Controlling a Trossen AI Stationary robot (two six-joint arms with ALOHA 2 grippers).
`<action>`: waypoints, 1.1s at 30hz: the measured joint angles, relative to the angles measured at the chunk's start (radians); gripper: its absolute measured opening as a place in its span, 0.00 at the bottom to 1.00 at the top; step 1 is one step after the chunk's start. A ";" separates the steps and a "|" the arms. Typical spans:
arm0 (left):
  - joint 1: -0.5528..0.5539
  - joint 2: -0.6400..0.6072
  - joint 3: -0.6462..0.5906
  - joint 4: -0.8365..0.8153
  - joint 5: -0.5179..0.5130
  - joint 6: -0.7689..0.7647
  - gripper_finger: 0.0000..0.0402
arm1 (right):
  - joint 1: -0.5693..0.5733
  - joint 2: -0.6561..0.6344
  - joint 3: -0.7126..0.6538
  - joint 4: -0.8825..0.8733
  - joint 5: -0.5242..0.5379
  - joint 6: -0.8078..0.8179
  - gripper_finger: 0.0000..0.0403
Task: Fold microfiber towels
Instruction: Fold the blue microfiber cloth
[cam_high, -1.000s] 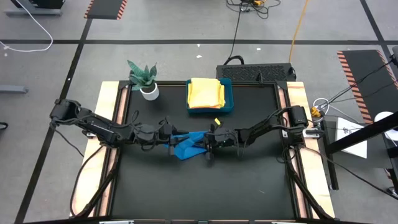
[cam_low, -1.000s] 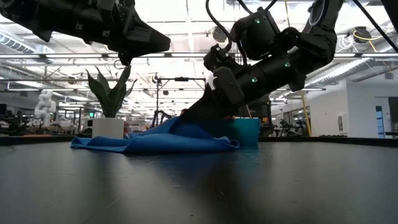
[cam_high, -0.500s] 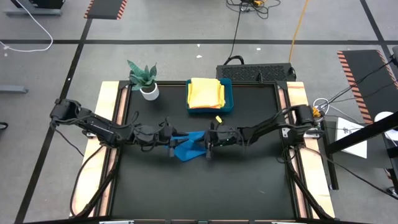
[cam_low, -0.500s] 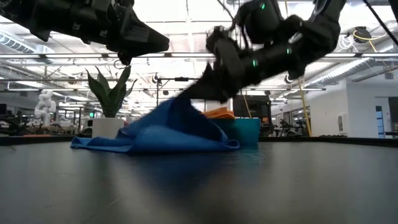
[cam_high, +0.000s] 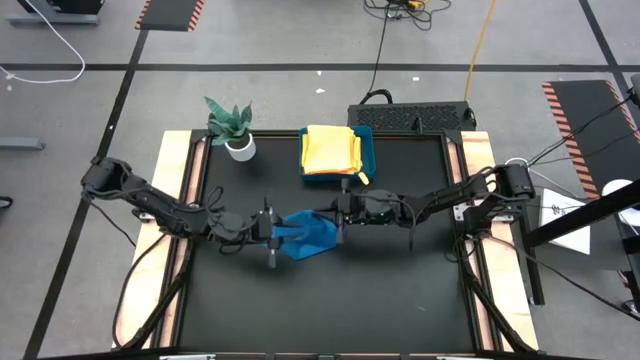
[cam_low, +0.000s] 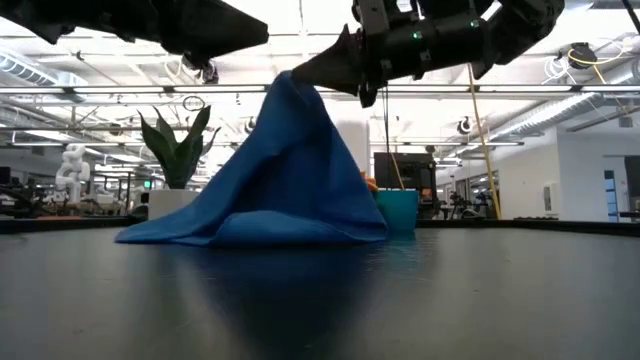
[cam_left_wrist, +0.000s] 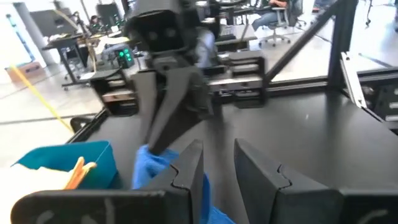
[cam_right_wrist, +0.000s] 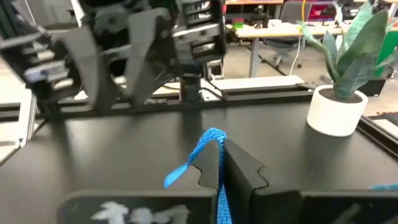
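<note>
Pinching blue towel (cam_low: 285, 175) peak aloft, right gripper (cam_right_wrist: 219, 158); left gripper (cam_left_wrist: 214, 165) beside, fingers parted

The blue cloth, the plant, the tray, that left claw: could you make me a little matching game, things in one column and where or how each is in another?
Things:
1. blue towel
2. potted plant
3. teal tray
4. left gripper

States:
a. holds yellow and orange towels
b. pinched and lifted to a peak by the right gripper
c. open
d. stands at the table's far left corner

Pairs: 1-b, 2-d, 3-a, 4-c
</note>
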 joint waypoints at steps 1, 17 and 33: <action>-0.008 0.000 0.006 -0.012 -0.001 0.013 0.23 | -0.001 -0.001 0.000 0.004 0.000 0.001 0.00; -0.041 0.263 0.189 -0.161 -0.229 0.086 0.23 | -0.040 0.000 0.000 0.002 0.001 0.072 0.00; -0.046 0.255 0.367 -0.523 -0.341 -0.148 0.63 | -0.041 0.000 0.000 -0.020 0.001 0.073 0.00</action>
